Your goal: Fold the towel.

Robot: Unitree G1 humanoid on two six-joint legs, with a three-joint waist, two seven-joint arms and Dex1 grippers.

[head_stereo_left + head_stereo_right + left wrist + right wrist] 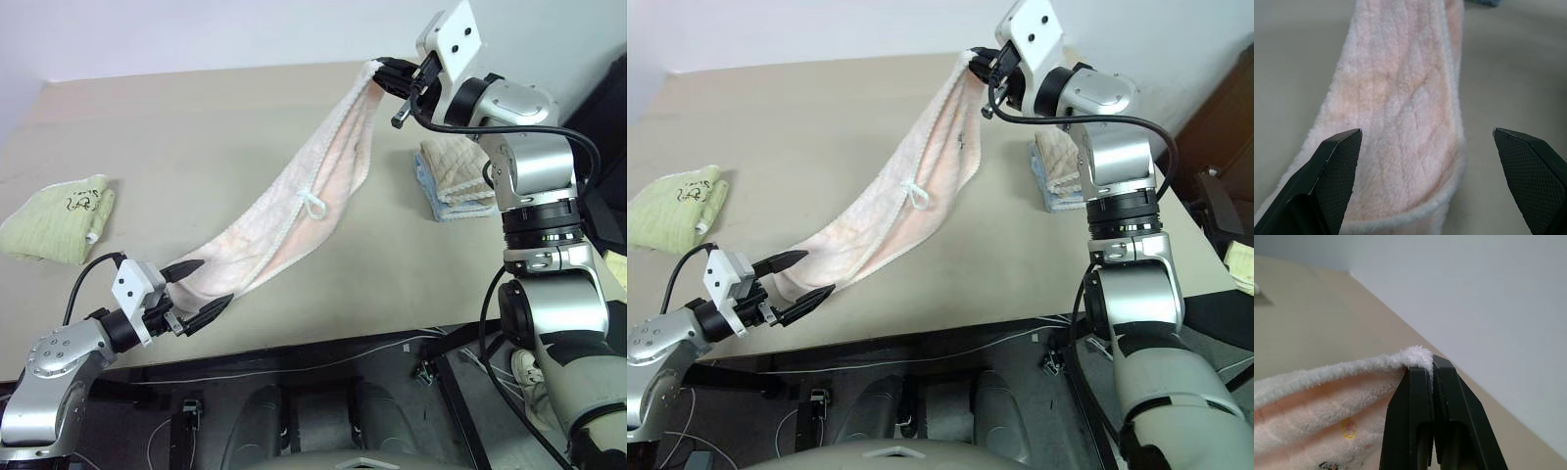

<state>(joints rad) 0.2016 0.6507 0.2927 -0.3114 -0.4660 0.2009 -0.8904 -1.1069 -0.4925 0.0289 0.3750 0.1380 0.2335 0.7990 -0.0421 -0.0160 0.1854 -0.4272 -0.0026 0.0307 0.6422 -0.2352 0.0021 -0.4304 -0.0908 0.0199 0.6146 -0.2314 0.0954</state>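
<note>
Nearest, left gripper (pixel 194 292) gaping wide just short of the low end of the pale pink ribbed terry towel (pixel 294 211); high up, right gripper (pixel 384 74) pinched on the towel's far corner, cloth slung down to the beige table (pixel 196 127); mid-fold, probably; next: close on the low end.

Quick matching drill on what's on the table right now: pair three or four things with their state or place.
1 pink towel
2 left gripper
3 right gripper
4 green towel

a open at the low end
b folded, lying at the robot's left
c hanging between the arms
d shut on a corner

Pairs: 1-c, 2-a, 3-d, 4-b
</note>
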